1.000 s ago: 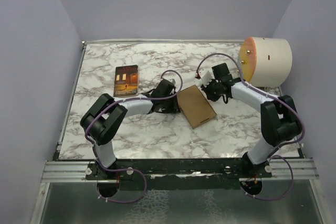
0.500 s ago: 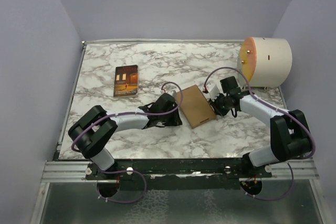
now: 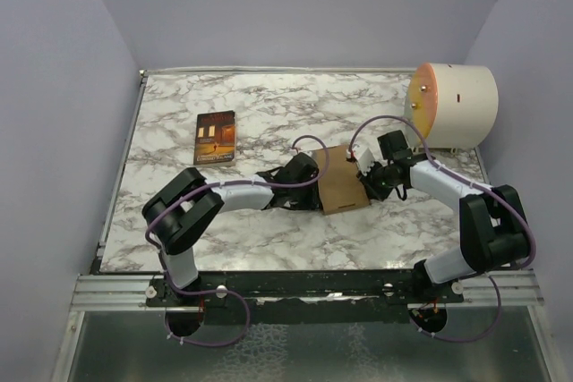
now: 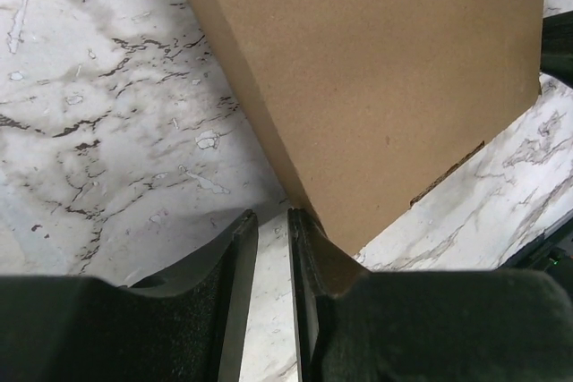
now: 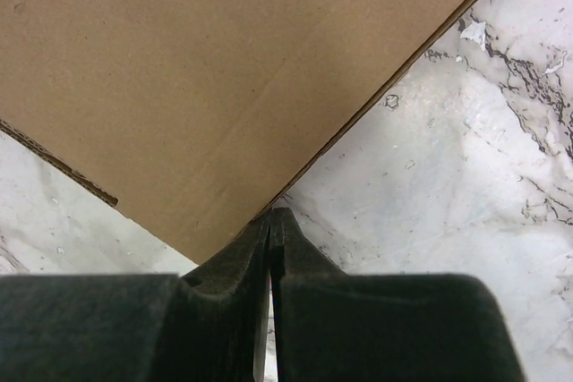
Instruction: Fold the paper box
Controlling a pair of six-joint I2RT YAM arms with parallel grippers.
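The paper box (image 3: 342,187) is a flat, closed brown cardboard piece lying on the marble table's middle. My left gripper (image 3: 309,176) is at its left edge. In the left wrist view the left gripper (image 4: 271,214) has its jaws a narrow gap apart with bare marble between them, and its right finger (image 4: 309,248) rests against the corner of the box (image 4: 385,69). My right gripper (image 3: 367,178) is at the box's right edge. In the right wrist view it (image 5: 270,212) is shut and empty, its tips touching the edge of the box (image 5: 197,69).
A dark book with an orange cover picture (image 3: 215,137) lies at the back left. A large cream cylinder (image 3: 452,105) lies on its side at the back right, close behind the right arm. Purple walls enclose the table.
The left gripper has moved right up to the box's left edge. The right gripper came down to the right edge. The box has turned and shifted a little between them.
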